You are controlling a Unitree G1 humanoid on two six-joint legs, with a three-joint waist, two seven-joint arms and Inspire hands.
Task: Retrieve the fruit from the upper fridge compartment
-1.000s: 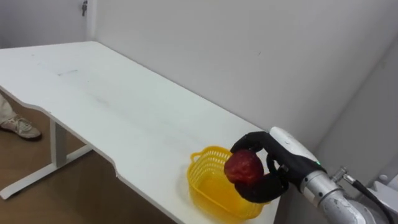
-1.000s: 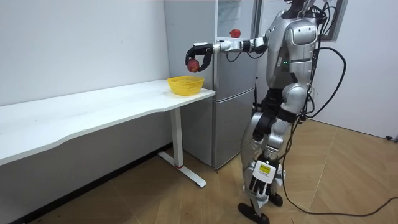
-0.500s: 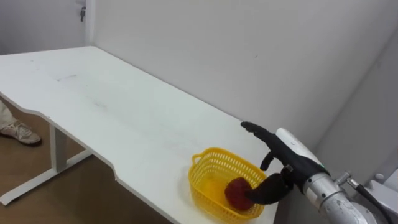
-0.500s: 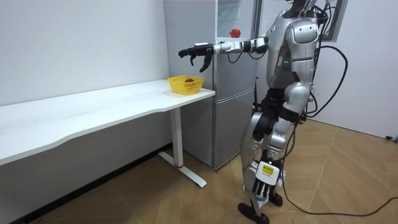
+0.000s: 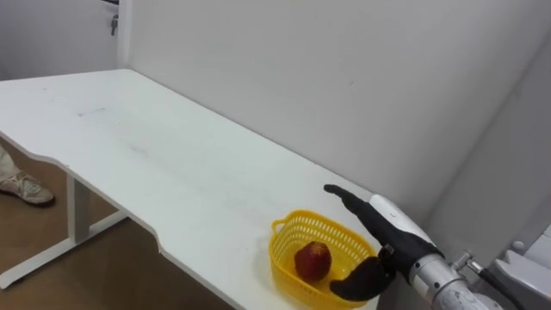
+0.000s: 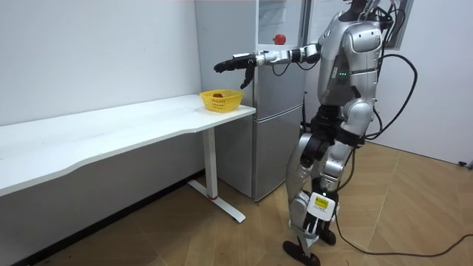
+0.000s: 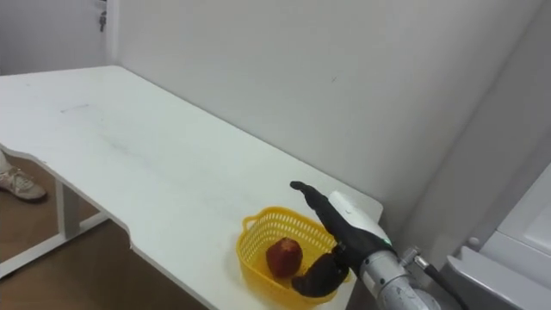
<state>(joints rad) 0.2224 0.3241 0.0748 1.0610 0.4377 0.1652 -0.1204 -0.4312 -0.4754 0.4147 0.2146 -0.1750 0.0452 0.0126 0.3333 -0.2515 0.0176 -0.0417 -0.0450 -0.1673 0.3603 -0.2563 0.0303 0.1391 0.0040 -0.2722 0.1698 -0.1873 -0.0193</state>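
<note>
A red apple (image 5: 313,260) lies inside the yellow mesh basket (image 5: 291,239) at the near right end of the white table (image 5: 172,164); it also shows in the right eye view as the apple (image 7: 283,257) in the basket (image 7: 258,229). My right hand (image 5: 375,239) hovers open just right of and above the basket, fingers straight, thumb low, nothing in it. In the room view the right hand (image 6: 230,63) is stretched out above the basket (image 6: 220,100). I stand by the grey fridge (image 6: 275,111).
A bare white wall (image 5: 344,77) runs close behind the table. The table's left part stretches away with a curved front edge. A person's shoe (image 5: 26,188) rests on the wooden floor at the left. The fridge top (image 7: 516,250) is at the far right.
My right hand let go of the apple, which dropped into the basket and settled there. The hand's fingers straightened and it stayed above the basket.
</note>
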